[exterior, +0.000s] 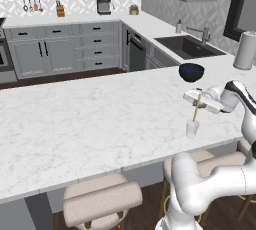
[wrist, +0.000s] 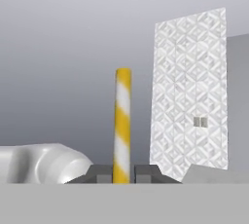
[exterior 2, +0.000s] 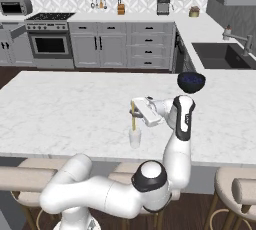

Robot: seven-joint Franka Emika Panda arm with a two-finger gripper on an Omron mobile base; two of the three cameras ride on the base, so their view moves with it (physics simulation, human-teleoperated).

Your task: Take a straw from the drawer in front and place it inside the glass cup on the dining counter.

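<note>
1. One long dining worktop [exterior: 75, 124] of white marble with faint grey veins carries the things; padded beige stools [exterior: 102, 201] stand at its near edge.
2. The white arm bends over the near edge of this worktop, and its hand lies about level above the marble, in the right part of the left base view.
3. A dark blue round bowl [exterior: 191, 72] stands on the worktop behind the hand, apart from the cup.
4. The glass cup [exterior: 192, 128] is upright on the worktop near its front edge, just below the hand; in the right base view it [exterior 2: 135, 138] stands left of the forearm.
5. The gripper [wrist: 121, 173] has its jaws pressed on the straw [wrist: 122, 121], one dark finger tip [wrist: 99, 173] at each side of the stick, touching it.
6. In the hand view the straw, with yellow and white stripes, rises straight from between the jaws, and the grip is at its lower part in that view.
7. In the left base view the straw [exterior: 197, 107] hangs almost vertical, slightly tilted, from the hand down to the cup.
8. Its lower end reaches the mouth of the cup; I cannot tell if the end is already inside the glass.
</note>
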